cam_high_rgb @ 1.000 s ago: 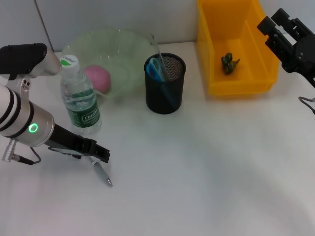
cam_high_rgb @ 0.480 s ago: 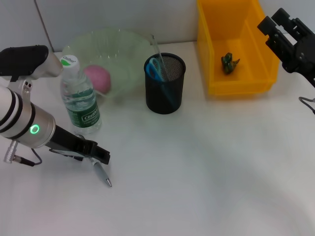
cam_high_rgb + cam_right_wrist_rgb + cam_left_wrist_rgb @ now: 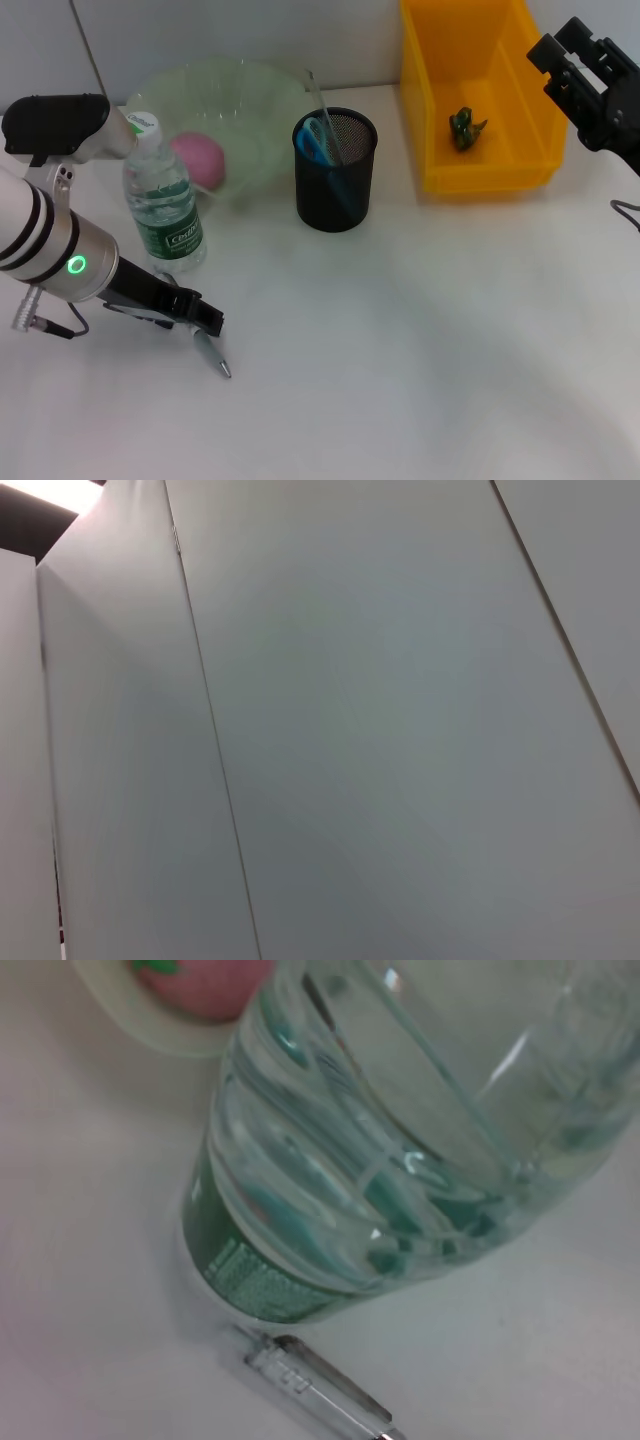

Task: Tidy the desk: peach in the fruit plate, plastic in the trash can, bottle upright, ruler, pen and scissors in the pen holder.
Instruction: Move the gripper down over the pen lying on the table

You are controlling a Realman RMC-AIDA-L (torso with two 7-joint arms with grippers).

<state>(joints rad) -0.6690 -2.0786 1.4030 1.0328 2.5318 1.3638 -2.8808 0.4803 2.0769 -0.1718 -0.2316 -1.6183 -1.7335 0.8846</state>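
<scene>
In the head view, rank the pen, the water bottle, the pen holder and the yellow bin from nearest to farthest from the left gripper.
From the left gripper:
1. Pen, at the fingertips on the table.
2. Water bottle, upright just behind it.
3. Pen holder, mid-table, toward the right.
4. Yellow bin, far right rear.

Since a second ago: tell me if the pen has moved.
No. The pen is still in the same place, with the left gripper on it.
</scene>
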